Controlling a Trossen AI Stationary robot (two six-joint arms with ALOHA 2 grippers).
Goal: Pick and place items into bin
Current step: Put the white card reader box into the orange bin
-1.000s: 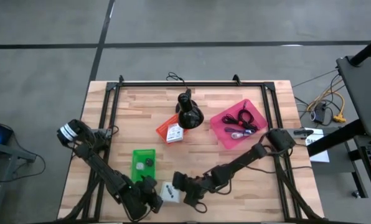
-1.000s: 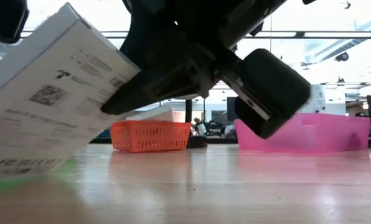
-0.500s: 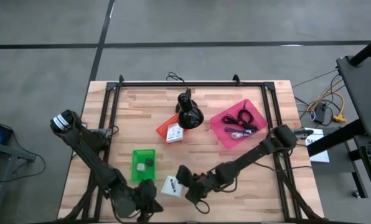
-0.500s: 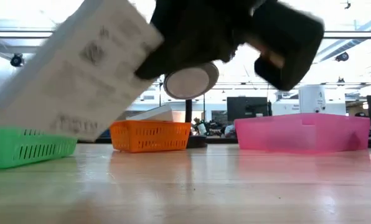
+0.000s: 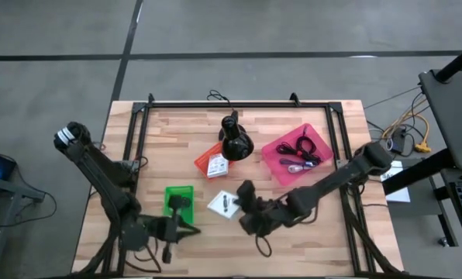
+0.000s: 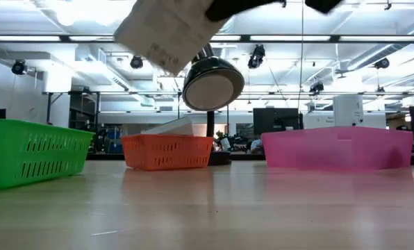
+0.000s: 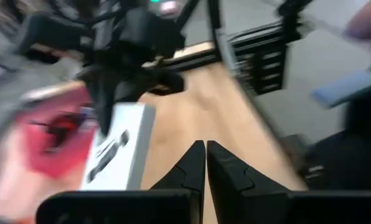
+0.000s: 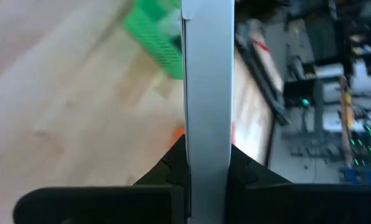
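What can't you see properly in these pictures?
- The print on the white box held by the right gripper: too small from above, blurred in the low view.
- What lies in the green bin: the left gripper partly covers it from above.
- The pink bin: in the low view its wall hides what is inside.

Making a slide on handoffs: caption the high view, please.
Right pincer holds a white box above the table between green bin and pink bin; left pincer shut, empty.
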